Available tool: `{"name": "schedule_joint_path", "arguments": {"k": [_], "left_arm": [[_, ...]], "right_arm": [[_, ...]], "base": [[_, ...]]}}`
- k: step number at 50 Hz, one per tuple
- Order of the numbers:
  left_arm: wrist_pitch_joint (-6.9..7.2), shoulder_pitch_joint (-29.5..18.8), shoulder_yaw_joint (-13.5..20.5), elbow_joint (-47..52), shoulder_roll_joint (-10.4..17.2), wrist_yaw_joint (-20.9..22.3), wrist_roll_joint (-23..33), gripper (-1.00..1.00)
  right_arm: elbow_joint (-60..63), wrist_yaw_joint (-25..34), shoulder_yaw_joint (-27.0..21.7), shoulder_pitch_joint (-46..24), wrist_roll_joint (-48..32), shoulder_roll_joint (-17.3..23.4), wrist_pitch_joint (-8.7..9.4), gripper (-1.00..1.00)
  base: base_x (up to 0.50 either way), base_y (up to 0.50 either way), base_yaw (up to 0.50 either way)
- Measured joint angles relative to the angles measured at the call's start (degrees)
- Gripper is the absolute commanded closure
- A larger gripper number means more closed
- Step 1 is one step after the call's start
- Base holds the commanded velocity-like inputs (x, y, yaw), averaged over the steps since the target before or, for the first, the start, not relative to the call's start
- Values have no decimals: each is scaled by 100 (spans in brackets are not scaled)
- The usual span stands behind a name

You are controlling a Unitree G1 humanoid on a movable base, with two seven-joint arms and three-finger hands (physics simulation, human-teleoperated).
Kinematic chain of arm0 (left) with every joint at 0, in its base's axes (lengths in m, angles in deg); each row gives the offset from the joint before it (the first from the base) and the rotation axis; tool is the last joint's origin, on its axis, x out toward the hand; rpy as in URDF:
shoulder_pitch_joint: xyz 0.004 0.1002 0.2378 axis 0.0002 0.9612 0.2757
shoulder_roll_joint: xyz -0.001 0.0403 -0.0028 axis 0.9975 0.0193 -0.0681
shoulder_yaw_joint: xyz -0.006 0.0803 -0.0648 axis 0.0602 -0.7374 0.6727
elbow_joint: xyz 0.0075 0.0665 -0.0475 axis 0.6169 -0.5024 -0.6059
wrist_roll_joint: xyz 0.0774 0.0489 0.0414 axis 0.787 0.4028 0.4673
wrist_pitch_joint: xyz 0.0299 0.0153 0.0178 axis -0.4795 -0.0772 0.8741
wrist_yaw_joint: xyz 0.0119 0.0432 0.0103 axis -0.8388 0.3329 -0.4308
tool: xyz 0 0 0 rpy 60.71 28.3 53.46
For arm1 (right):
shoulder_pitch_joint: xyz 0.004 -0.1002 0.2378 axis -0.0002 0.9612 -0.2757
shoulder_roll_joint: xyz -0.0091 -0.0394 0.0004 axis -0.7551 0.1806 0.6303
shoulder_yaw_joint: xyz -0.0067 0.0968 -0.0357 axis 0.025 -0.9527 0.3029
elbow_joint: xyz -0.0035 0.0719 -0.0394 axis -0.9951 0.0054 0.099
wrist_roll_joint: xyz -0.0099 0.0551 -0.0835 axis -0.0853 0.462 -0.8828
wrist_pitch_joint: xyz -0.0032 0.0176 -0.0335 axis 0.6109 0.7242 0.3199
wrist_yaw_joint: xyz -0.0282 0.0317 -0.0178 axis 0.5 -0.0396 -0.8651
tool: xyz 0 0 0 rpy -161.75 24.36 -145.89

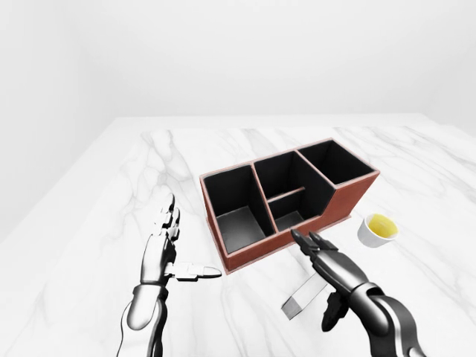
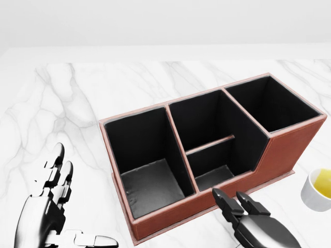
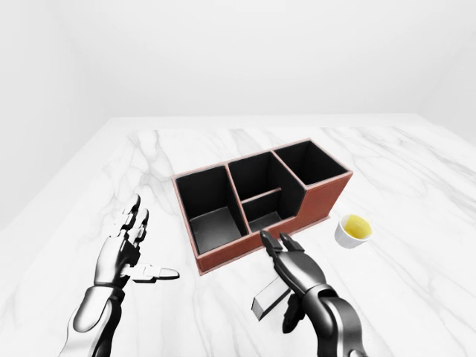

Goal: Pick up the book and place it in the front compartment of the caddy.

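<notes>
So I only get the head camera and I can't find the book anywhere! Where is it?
Observer: The book lies on the marble table, below the caddy in the left-eye view, under your right robot hand.
Operator: Am I holding it?
Observer: The fingers stretch over it and the thumb hangs at its right. I cannot tell if they grip.
Operator: Is it touching the caddy?
Observer: No, bare marble shows between them.
</notes>
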State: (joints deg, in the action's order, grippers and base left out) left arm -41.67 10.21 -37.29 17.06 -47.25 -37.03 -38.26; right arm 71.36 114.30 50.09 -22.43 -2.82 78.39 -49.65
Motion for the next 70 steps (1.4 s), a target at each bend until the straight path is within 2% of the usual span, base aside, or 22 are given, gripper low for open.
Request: {"name": "schedule_joint_path", "arguments": {"k": [42, 43, 44, 45, 46, 70], "left_arm": [[0, 1, -6, 8, 0, -3, 6, -100], [0, 1, -6, 8, 0, -3, 6, -100], [0, 1, -5, 8, 0, -3, 5, -100], [0, 2, -5, 9, 0, -2, 5, -100], [0, 2, -4, 9, 0, -2, 5, -100], [0, 10, 4, 43, -2, 2, -6, -100]], "right_arm": [[-425, -103, 81, -112, -376, 110, 0, -100], [-433, -109, 83, -113, -383, 112, 0, -77], [-440, -120, 83, -114, -389, 115, 0, 11], [-449, -128, 85, -114, -399, 118, 0, 80], [-458, -137, 86, -115, -409, 121, 0, 100], [-496, -127, 60, -51, -533, 166, 0, 100]], "base": [[0, 0, 0], [0, 0, 0], [0, 0, 0], [0, 0, 0], [0, 0, 0], [0, 0, 0]]}}
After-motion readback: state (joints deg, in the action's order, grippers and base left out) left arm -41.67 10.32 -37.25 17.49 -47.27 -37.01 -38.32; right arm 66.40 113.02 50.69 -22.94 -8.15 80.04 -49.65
